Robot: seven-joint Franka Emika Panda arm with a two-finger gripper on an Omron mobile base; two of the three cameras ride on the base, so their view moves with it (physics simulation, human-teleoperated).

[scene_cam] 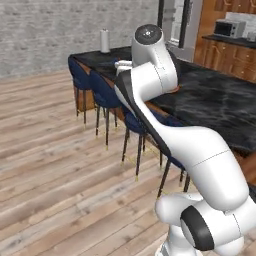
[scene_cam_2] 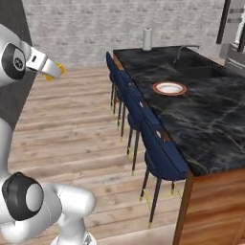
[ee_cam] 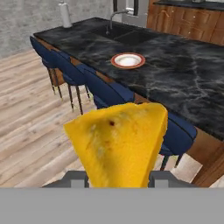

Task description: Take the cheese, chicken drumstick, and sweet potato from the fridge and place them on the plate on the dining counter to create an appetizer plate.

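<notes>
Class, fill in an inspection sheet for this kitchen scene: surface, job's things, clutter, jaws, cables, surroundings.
Surface: dining counter, black marble with pale veins.
Job's things: plate on the counter, nothing on it; cheese carried in the gripper.
Clutter: paper towel roll at the counter's far end.
Jaws: shut on the cheese.
Cables: nothing seen.
Surroundings: blue stools, sink with faucet, wooden floor, brick wall, microwave.

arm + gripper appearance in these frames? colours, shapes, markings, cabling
Glossy white arm of rounded, tubular links, with dark grey to black bands and round caps at the joints. No external cables or lettering visible. The gripper has a white angular body; its finger tips look small, blocky and grey.
</notes>
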